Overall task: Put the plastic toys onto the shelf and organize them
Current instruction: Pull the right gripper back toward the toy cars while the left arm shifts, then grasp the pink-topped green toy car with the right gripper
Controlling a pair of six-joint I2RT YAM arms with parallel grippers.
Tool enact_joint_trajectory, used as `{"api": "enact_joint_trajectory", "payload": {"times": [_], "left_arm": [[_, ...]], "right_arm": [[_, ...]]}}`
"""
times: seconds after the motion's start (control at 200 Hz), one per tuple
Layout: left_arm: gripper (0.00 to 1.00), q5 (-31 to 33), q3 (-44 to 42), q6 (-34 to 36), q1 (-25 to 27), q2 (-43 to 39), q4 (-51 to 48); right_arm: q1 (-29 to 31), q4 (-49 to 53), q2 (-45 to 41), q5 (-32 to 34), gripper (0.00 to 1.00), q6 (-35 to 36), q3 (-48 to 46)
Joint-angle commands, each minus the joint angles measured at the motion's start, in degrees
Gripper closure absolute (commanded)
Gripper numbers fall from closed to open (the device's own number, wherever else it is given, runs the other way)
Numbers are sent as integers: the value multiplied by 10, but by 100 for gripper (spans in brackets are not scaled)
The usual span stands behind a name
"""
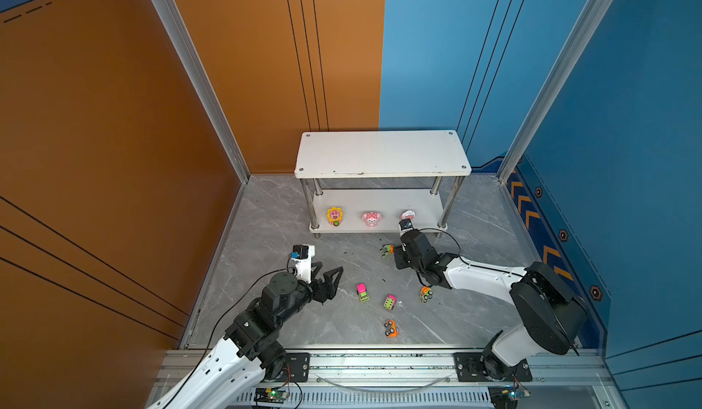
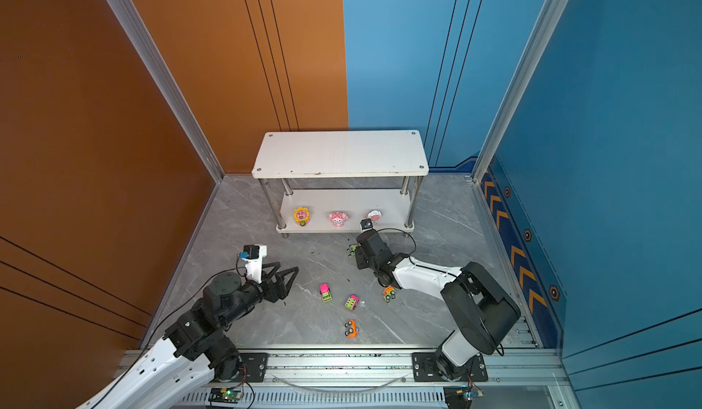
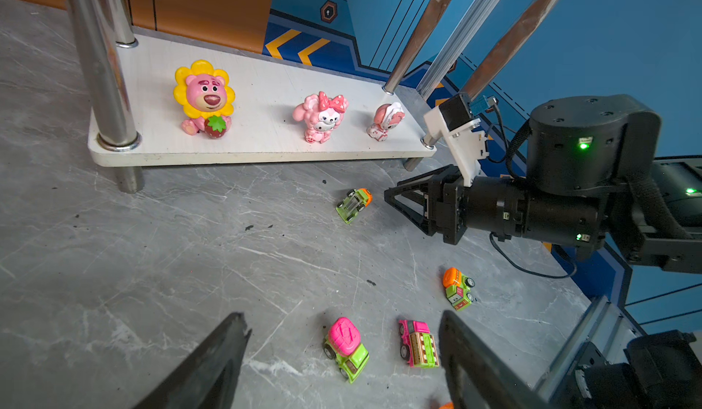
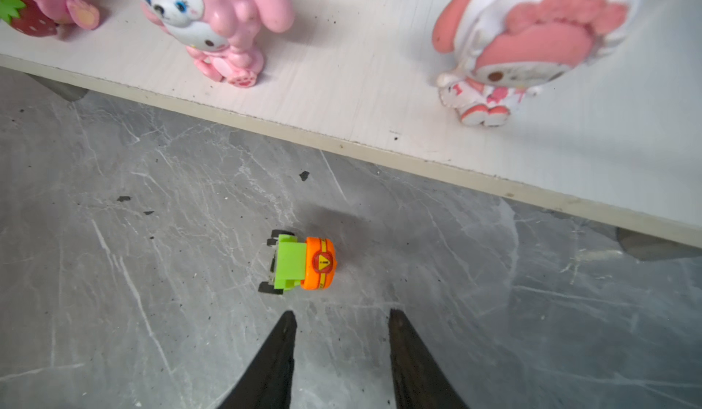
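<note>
On lower board: three figurines stand in a row along the near edge of the lower board (image 3: 266, 84) of the shelf (image 2: 338, 152), with sunflower bear (image 3: 203, 97) left, pink bunny (image 3: 321, 118) middle, pink-and-white figurine (image 3: 385, 122) right, all upright and well apart
Upper board: upper board (image 1: 381, 152) carries no toys
Cars: all five are off the shelf, on the grey floor (image 1: 285, 217) on its near side
Closest car to shelf: green-and-orange truck (image 4: 302, 261), tipped on its side, near the shelf's near edge, not touching it
Middle cluster: pink-domed truck (image 3: 347, 348) upright; striped truck (image 3: 418, 344) just right of it, also upright; orange-domed truck (image 3: 457, 288) further right, beside the right arm
Nearest car: orange car (image 1: 390, 328), wheels showing from above, so not upright
Right gripper: right gripper (image 4: 342, 311) low over the floor, fingers partly apart with nothing between them, tips just short of the green-and-orange truck
Left gripper: left gripper (image 3: 342, 316) spread wide and holding nothing, hovering left of the pink-domed truck
Step in hand: figurines look done; cars are next, and the right arm seems to be lining up its pick
Next move calls for: push forward and down so the fingers straddle the truck body, then close; it may shift if nudged
</note>
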State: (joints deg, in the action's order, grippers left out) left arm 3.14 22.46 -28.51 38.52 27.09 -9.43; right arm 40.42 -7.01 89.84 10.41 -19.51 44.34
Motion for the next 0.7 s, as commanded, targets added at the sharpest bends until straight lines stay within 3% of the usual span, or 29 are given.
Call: {"api": "enact_joint_trajectory", "payload": {"times": [0.0,0.15,0.355,0.506,0.696], "left_arm": [[21,-17,-4,13,-4,14,6],[23,10,4,15,-4,47,-52],[23,63,-5,-6,-5,38,-43],[23,69,-11,-14,-6,29,-24],[22,66,-7,-23,-7,24,-60]], "right_arm": [[6,-7,-17,-51,56,1,-5],[70,90,-46,-39,48,39,8],[188,83,-22,-18,29,-42,9],[240,101,46,21,26,-72,59],[264,114,106,51,22,-108,98]]}}
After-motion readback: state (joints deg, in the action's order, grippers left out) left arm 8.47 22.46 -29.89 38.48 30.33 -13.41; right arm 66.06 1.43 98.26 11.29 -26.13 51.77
